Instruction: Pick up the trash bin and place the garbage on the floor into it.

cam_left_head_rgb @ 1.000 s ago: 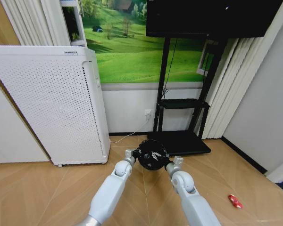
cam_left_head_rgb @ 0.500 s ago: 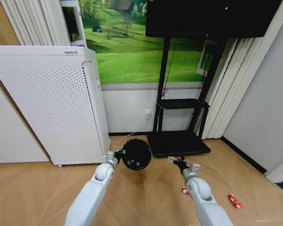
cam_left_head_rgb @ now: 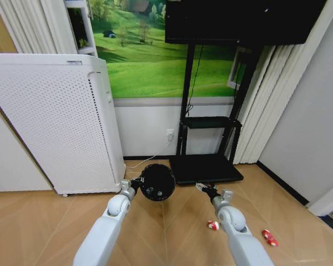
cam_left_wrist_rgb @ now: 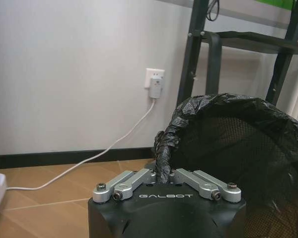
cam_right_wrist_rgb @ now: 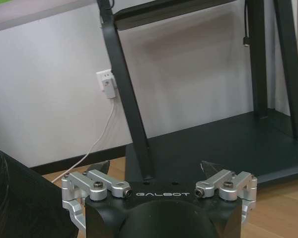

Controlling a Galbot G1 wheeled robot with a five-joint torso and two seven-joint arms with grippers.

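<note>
The white perforated appliance (cam_left_head_rgb: pixel 50 122) carries a small top label too fine to read, and the trash bin (cam_left_head_rgb: pixel 157 182) hangs above the floor (cam_left_head_rgb: pixel 39 227), its liner rim clenched in the left gripper (cam_left_head_rgb: pixel 134 184). The right gripper (cam_left_head_rgb: pixel 202 188), fingers spread and holding nothing, reads "GALBOT" in the right wrist view. Two red garbage scraps (cam_left_head_rgb: pixel 213 225) (cam_left_head_rgb: pixel 269 237) lie near the right arm, their details hard to make out.

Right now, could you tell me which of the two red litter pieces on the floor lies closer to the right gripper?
The red-and-white scrap, just beside the right arm below the right gripper; the other red piece lies farther out toward the wall.

Black trash bin (cam_left_head_rgb: pixel 157 182), tan herringbone floor (cam_left_head_rgb: pixel 44 227)
</note>
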